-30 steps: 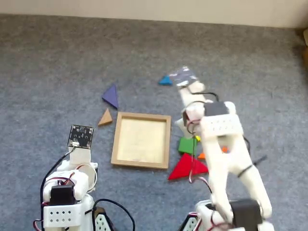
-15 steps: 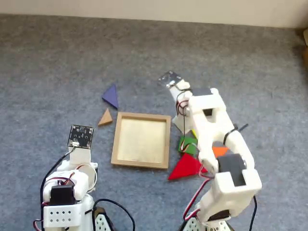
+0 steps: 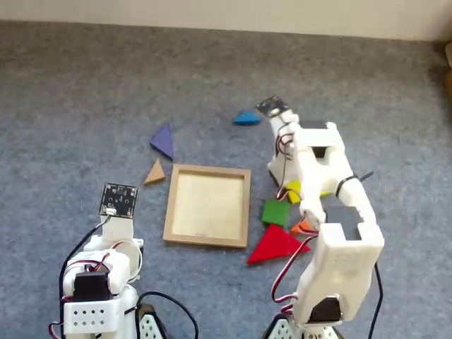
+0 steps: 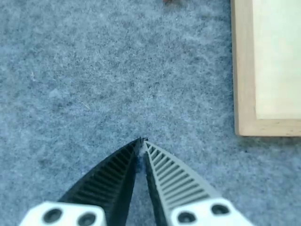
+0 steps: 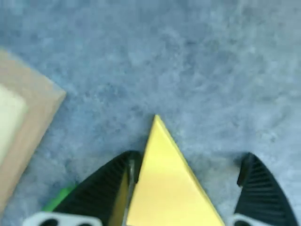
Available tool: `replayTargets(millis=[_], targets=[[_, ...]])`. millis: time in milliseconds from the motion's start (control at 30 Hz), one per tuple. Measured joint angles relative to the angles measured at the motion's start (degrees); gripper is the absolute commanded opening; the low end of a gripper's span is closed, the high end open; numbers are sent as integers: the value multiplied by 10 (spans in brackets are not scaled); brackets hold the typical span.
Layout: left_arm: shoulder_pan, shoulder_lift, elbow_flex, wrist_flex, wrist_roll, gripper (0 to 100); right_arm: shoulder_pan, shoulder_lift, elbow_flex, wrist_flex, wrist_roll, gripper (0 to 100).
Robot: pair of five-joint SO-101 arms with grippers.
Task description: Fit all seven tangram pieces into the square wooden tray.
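The right end effector (image 5: 188, 157) has swung back from the blue piece (image 3: 246, 118), now open astride the yellow triangle (image 5: 164, 188), seemingly its next pick. The left end effector (image 4: 142, 141) is closed and empty.

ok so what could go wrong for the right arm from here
The right hand is open astride the yellow triangle, with one finger against it and the other apart; closing might push the piece sideways or twist it. The green square lies close beside it, so it could get nudged too.
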Motion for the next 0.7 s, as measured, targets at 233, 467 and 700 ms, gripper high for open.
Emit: replayTargets(millis=[233,467,700], targets=[[0,0,0,0,0,6,67,15,-51,-3,-136,320],[0,0,0,0,0,6,108,15,-53,-3,-221,320],[0,0,0,0,0,6,105,17,-133,84,-188,320]])
